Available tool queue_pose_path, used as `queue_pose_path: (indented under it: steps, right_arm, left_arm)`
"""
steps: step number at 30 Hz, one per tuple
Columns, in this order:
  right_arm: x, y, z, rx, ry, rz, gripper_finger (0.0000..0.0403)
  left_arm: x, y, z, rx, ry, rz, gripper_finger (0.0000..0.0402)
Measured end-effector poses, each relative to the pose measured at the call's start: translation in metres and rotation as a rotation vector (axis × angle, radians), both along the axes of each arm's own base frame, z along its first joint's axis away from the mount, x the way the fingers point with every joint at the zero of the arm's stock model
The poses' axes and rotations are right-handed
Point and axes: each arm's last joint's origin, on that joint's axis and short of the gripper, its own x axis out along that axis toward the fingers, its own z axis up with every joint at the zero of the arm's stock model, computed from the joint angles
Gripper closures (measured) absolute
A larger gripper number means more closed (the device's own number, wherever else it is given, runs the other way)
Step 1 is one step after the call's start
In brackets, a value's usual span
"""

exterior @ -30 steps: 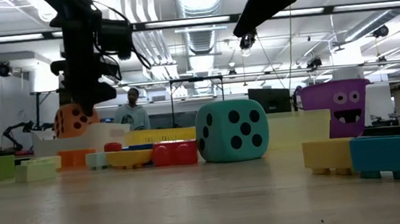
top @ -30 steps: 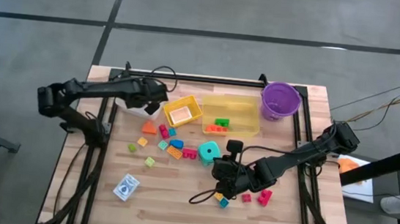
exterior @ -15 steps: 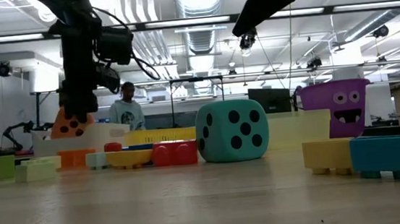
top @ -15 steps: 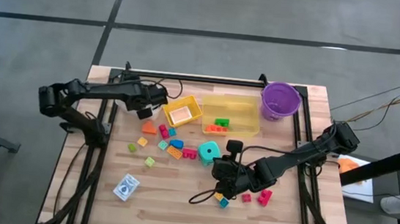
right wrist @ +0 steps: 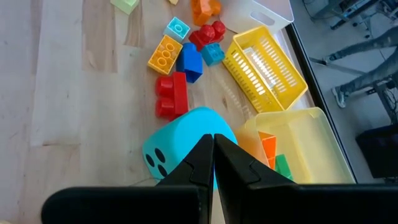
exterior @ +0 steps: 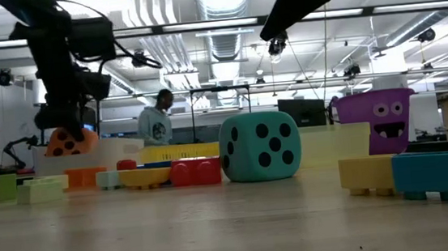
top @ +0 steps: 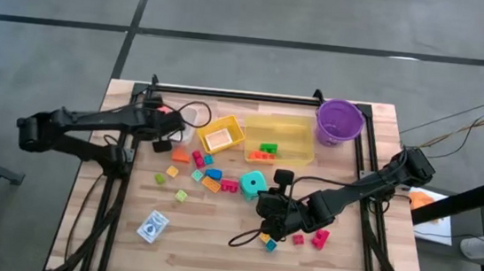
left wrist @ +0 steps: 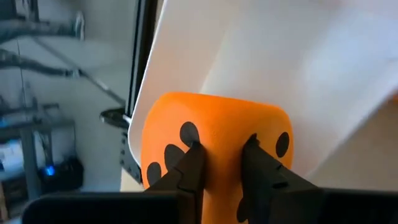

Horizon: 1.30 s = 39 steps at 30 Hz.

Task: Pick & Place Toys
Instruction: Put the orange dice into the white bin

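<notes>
An orange dotted die (left wrist: 214, 134) is in my left gripper (left wrist: 222, 146), at the far left by the clear bin (top: 192, 117). In the high view the gripper (top: 163, 143) hides the die; the low view shows the die (exterior: 69, 141) under it. My right gripper (right wrist: 213, 142) is shut on nothing and hovers just short of the teal die (top: 253, 184), above the table (exterior: 273, 38). Bright bricks (top: 204, 175) lie scattered at mid-table, a few more (top: 317, 238) at the near right. A blue-white card box (top: 152, 226) lies flat near the front left. My left gripper's fingertips (left wrist: 194, 158) sit on a dotted face of the orange die (left wrist: 219, 163), with a narrow strip of it pinched between them. The fingers slant downward from the table's left. The bin's wall (exterior: 88, 153) hides the die's underside, so whether it rests on anything cannot be told.
A yellow basket (top: 220, 136), a yellow see-through bin (top: 298, 150) holding green and orange bricks, and a purple bucket (top: 339, 121) stand along the far side. A black cable (top: 245, 237) trails near my right arm. A person (exterior: 157, 123) stands in the room behind.
My left gripper has moved toward the table's left and near edges and sunk a little, rolling about its own line. The orange die has gone with it and sits lower and farther left in the low view. My right arm has kept still.
</notes>
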Motion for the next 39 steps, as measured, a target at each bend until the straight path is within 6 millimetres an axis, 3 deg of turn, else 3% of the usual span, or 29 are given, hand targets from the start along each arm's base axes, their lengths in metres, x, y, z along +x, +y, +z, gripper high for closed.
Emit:
queue_pose_path:
  steps: [6, 13, 28, 39]
  right_arm:
    - [0.001, 0.000, 0.000, 0.004, -0.008, -0.001, 0.0394]
    - [0.001, 0.000, 0.001, 0.006, -0.012, -0.001, 0.0394]
    - [0.002, 0.001, 0.001, 0.011, -0.021, 0.000, 0.0394]
    - [0.002, 0.001, 0.001, 0.011, -0.021, 0.000, 0.0394]
  left_arm:
    - [-0.007, -0.005, 0.000, -0.024, 0.001, -0.087, 0.0344]
    - [-0.012, -0.007, -0.018, -0.031, 0.104, -0.162, 0.0345]
    - [-0.015, -0.007, -0.025, -0.007, 0.132, -0.158, 0.0345]
    - [-0.015, -0.008, -0.025, -0.012, 0.113, -0.137, 0.0271]
